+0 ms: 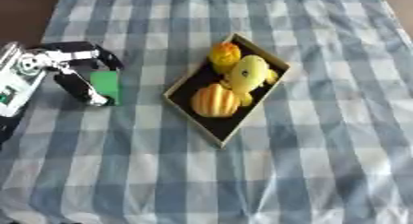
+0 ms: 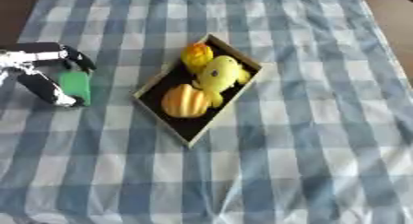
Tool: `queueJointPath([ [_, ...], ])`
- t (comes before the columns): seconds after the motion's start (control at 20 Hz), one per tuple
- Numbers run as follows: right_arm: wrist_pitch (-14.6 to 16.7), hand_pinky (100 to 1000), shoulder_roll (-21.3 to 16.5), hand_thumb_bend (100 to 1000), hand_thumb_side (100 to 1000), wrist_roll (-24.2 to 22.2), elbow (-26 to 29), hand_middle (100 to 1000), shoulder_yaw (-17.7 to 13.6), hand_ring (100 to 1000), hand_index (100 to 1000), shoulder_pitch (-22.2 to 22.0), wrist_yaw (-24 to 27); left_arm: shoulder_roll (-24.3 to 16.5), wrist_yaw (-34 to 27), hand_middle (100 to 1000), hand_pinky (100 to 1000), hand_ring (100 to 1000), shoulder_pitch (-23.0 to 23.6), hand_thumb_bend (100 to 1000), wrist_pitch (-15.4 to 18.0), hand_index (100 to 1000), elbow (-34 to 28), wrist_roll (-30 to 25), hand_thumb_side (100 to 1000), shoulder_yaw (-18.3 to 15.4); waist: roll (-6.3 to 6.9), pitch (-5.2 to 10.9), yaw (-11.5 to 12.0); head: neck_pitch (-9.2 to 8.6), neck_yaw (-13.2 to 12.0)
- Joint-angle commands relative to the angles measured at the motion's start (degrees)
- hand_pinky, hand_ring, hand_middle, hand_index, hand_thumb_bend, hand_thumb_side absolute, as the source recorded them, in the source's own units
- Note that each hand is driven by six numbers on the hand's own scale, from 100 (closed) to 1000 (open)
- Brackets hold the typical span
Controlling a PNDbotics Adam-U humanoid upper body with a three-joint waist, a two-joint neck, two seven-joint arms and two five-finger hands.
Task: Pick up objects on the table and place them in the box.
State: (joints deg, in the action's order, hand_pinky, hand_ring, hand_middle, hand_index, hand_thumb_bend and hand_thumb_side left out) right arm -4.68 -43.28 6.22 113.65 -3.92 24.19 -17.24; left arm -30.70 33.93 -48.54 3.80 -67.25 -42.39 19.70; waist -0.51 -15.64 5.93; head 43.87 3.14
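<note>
A table covered by a blue-and-white checked cloth [image 1: 322,140] fills the view; bare brown tabletop shows at the far left and far right corners.

The box [image 1: 203,127], a shallow rectangular tray with a tan rim and dark floor, sits near the middle of the cloth, turned at an angle to the table edges. Three items lie inside it: an orange-yellow rounded object [image 1: 225,56] at the far end, a yellow plush toy [image 1: 249,73] just beside it toward the right wall, and a ribbed orange object like a small pumpkin [image 1: 215,100] toward the near end. The three appear to touch one another.

The left hand [image 1: 78,78] is over the left side of the cloth, well apart from the box. Its fingers and thumb curl round a green block, pinching it between them. Whether the green object touches the cloth cannot be determined.

The right hand appears in neither view.
</note>
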Motion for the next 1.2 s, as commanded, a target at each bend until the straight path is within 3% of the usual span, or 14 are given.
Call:
queueJointPath([
  [0.05,-0.54,892,-0.94,100,586,0.37,0.94,751,-1.05,956,848,0.27,0.46,-1.53,1.85,546,733,717,-1.37,388,-0.86,753,-1.94,-0.05,100,-1.0,0.91,0.24,0.02,0.24,-0.18],
  [0.3,-1.1,891,-0.79,100,586,0.84,0.94,751,-1.18,956,849,-0.11,0.84,-2.01,2.78,447,665,608,-1.38,275,-1.44,686,-3.94,-0.03,100,-1.3,0.94,0.43,0.11,0.24,-0.13],
  [0.65,-1.03,890,-0.98,100,587,1.37,0.94,751,-1.77,954,848,-0.26,0.76,-1.49,-0.63,436,645,597,-4.75,231,-1.13,680,-10.2,-0.32,100,-1.05,1.05,0.82,0.18,0.24,-0.21],
  [0.95,-0.84,890,-0.99,100,579,1.37,0.94,751,-1.64,954,848,0.47,1.18,4.5,-3.85,430,632,572,-11.92,187,0.06,685,-14.0,-2.45,100,0.93,0.88,1.42,0.08,0.24,-0.41],
  [1.2,-0.9,890,-0.6,100,588,1.25,0.94,750,-1.62,954,844,0.79,1.47,9.55,-5.98,426,615,557,-14.54,160,0.55,684,-14.43,-4.28,100,2.34,0.65,1.48,-0.36,0.24,-0.69],
])
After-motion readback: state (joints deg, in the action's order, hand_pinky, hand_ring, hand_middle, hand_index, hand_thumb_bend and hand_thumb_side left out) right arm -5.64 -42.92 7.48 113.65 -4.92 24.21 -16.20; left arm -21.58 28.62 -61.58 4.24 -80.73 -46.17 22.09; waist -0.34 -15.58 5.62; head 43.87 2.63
